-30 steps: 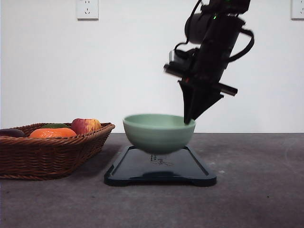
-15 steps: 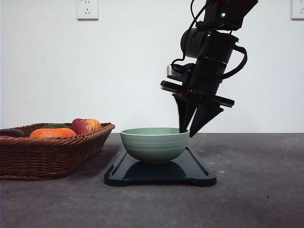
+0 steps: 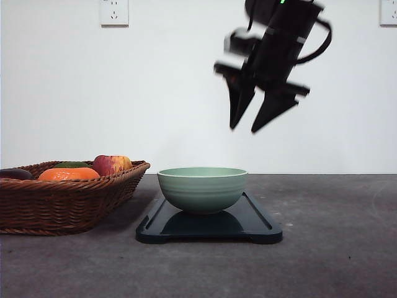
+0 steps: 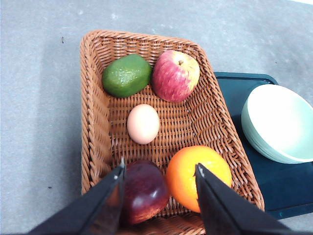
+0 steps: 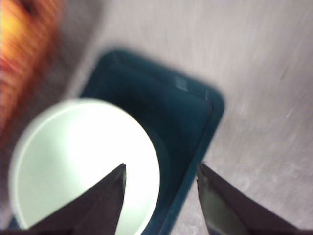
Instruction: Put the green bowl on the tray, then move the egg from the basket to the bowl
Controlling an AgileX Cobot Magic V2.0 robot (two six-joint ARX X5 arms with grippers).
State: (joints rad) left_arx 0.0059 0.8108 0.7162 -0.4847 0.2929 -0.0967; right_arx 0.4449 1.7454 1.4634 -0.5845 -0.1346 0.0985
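The green bowl (image 3: 202, 189) sits on the tray (image 3: 260, 226) at the worktop's middle. Above it, the right gripper (image 3: 246, 128) hangs with jaws apart, empty. To the left, the left gripper (image 4: 159, 196), jaws released, hovers over the basket (image 4: 95, 127), the nearer arm; the egg (image 4: 143, 124) lies just beyond them, long axis pointing away.

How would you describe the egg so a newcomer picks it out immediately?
Find the brown wicker basket beside the dark tray. The egg lies near its middle, between the apple and the orange. It is the smallest item there, smooth and pale tan.
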